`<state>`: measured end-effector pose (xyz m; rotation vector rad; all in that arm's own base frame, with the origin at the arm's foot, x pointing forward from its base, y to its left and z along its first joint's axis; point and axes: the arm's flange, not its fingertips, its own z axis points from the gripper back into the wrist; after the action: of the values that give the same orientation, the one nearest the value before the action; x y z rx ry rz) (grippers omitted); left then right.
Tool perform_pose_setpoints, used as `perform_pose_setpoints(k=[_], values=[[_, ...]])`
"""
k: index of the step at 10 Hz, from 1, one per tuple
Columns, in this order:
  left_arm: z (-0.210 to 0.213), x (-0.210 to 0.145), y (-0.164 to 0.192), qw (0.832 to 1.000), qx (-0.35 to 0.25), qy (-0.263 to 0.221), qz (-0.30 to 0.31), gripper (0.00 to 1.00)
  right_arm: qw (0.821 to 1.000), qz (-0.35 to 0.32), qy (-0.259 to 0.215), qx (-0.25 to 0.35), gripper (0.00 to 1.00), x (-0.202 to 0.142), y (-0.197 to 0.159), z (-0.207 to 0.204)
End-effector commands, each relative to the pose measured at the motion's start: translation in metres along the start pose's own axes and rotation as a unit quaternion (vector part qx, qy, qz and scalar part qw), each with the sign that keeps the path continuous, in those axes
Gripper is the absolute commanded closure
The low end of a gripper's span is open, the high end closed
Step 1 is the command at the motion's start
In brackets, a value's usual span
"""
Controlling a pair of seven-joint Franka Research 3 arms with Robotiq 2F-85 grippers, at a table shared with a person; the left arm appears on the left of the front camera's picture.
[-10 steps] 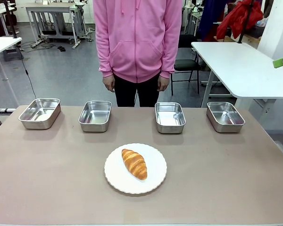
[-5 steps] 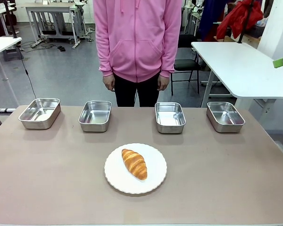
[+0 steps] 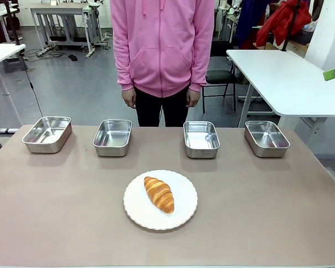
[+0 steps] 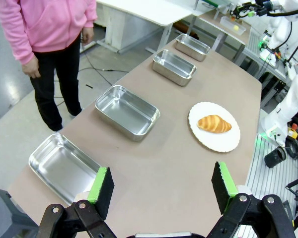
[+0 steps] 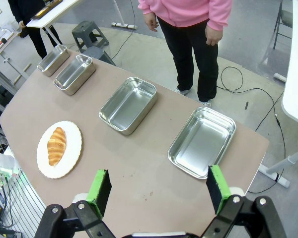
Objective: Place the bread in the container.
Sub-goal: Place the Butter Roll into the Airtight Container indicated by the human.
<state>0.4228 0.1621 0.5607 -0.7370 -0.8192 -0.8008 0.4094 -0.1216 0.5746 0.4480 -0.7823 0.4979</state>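
Nothing has moved since the earlier frame: bread, pans and person all sit exactly as they did. Along the far side of the bench [image 3: 56, 218], left to right, stand the far-left pan [image 3: 47, 134], the second pan [image 3: 113, 137], the third pan [image 3: 201, 138] and the far-right pan [image 3: 266, 138], all empty. The bread [image 3: 159, 194] lies on the white plate [image 3: 184, 215] at the near middle, well apart from every pan. The person [image 3: 162, 50] stands behind the bench, arms hanging, pointing at nothing.

The left fingers [image 4: 101, 184] hang high over the bench, spread wide and empty. The right fingers [image 5: 100, 188] do the same.

To my eye the task is not yet begun. Next, one arm must descend over the bread, straddle its narrow width and close gently on the crust. Which pan should take it, I cannot tell.
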Motion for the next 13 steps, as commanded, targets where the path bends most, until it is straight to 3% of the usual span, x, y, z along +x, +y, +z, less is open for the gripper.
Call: perform_pose_setpoints(k=[1,13], values=[[0.0001,-0.0003,-0.0001,1.000,0.000,-0.001,-0.003,0.00,1.000,0.003,-0.011,0.007,0.00,0.0017,-0.0003,-0.0004],[0.0001,-0.0003,-0.0001,1.000,0.000,-0.001,-0.003,0.00,1.000,0.003,-0.011,0.007,0.00,0.0017,-0.0003,-0.0004]])
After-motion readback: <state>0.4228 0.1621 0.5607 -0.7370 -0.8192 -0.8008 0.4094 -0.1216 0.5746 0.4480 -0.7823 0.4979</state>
